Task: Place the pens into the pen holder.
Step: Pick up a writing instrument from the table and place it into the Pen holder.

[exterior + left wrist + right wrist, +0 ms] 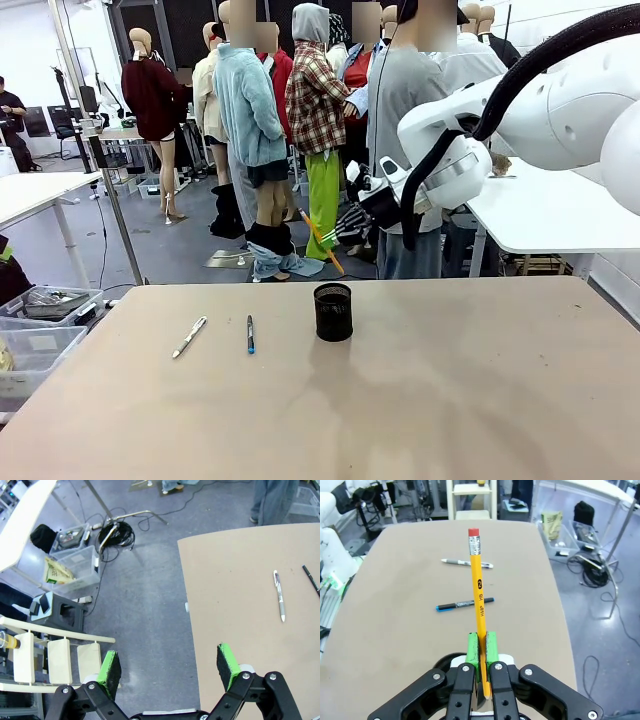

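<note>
The black mesh pen holder (332, 311) stands upright at the middle of the tan table (450, 400). Left of it lie a white pen (189, 336) and a dark pen with a blue end (250, 334). My right gripper (362, 212) hangs over the table, just above the holder, shut on an orange pencil with a red eraser (322, 240). In the right wrist view the pencil (478, 592) sticks out from the shut gripper (482, 650) over the dark pen (465, 603) and the white pen (467, 563). My left gripper (169, 667) is open and empty off the table's corner, with the white pen (279, 595) farther off.
A person in a grey top (405, 110) stands close behind the table's far edge, near my right arm. Clear plastic bins (40, 330) sit on the floor at the left. A white table (550, 215) stands at the back right. Cables (116, 532) lie on the floor.
</note>
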`<state>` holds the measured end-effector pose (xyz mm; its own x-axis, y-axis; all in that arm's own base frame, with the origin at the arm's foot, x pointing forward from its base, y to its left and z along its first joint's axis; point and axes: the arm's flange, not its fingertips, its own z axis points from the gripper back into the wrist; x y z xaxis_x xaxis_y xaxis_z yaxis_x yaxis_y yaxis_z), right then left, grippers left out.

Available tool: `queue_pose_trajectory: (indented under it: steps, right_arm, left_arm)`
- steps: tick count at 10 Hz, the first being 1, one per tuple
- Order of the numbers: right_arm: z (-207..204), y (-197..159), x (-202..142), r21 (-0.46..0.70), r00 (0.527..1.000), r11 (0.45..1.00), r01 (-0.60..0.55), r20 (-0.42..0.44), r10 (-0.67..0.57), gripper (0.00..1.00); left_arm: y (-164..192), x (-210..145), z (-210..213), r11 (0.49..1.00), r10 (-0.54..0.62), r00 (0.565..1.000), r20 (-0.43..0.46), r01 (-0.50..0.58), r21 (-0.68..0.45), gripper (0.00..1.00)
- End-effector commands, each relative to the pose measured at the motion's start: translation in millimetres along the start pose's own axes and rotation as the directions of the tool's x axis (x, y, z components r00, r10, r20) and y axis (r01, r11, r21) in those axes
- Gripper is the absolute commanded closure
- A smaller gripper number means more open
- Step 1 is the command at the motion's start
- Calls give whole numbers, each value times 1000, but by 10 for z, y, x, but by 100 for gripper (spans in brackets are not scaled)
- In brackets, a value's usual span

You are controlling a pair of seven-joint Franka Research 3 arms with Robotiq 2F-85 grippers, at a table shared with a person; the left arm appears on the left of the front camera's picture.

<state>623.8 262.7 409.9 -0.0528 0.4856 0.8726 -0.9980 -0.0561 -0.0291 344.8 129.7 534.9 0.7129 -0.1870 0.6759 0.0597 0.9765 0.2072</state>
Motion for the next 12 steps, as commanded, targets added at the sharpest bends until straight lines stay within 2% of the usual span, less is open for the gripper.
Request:
queue_pose_trajectory:
  steps: [1,6,9,10,12]
  right_arm:
    - [-72,44,-160,47,1000,999,-16,25,15,100]
    - [-309,-30,-447,117,998,992,56,-3,-56,100]
    - [-340,-29,-592,90,996,992,89,-34,-86,100]
    - [-326,-20,-638,82,995,992,95,-43,-91,84]
    - [-277,15,-636,55,995,995,88,-58,-85,44]
  left_arm:
    - [16,-8,1,1000,-2,1000,-1,2,3,0]
    - [16,-8,1,1000,-2,1000,-1,2,3,0]
    - [16,-8,1,1000,-2,1000,-1,2,3,0]
    - [16,-8,1,1000,-2,1000,-1,2,3,0]
    - [16,-8,1,1000,-2,1000,-1,2,3,0]
